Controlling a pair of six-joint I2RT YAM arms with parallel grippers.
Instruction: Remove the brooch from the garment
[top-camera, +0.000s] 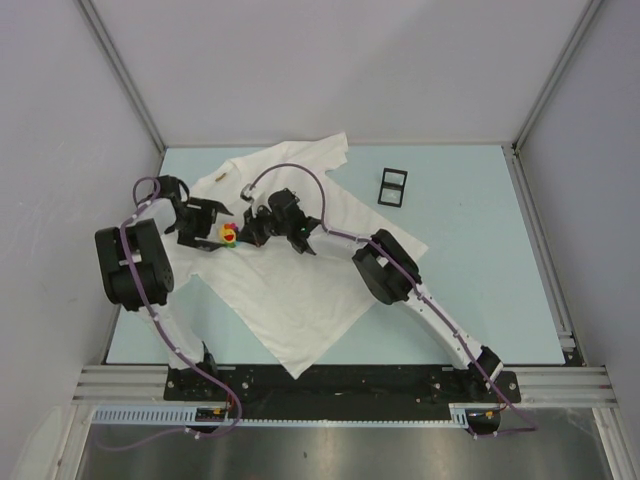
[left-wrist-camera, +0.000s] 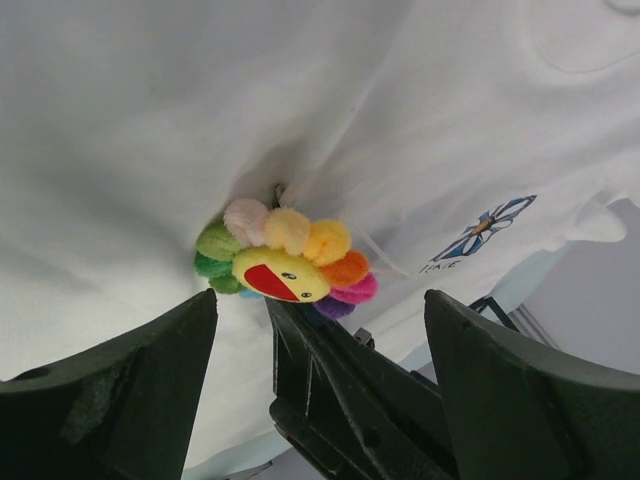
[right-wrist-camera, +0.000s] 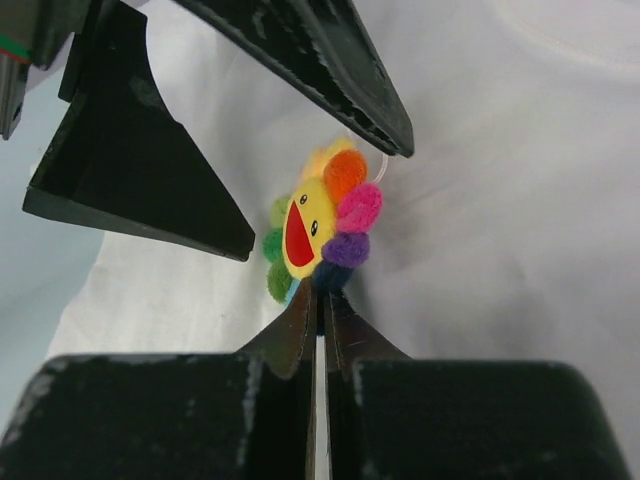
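The brooch (top-camera: 229, 235) is a plush rainbow flower with a yellow smiling face, pinned to the white T-shirt (top-camera: 290, 290) that lies spread on the table. My right gripper (right-wrist-camera: 320, 292) is shut, pinching the brooch (right-wrist-camera: 318, 225) at its blue bottom petal. My left gripper (left-wrist-camera: 320, 300) is open, its fingers (left-wrist-camera: 110, 390) spread wide to either side of the brooch (left-wrist-camera: 285, 262) without touching it. The cloth puckers behind the brooch. The shirt's blue-and-white flower emblem (left-wrist-camera: 490, 225) lies to the right of it.
A small black frame (top-camera: 393, 186) lies on the pale blue table (top-camera: 470, 250) to the right of the shirt. The tan collar label (top-camera: 220, 176) is at the shirt's far left. Grey walls close in the table on three sides.
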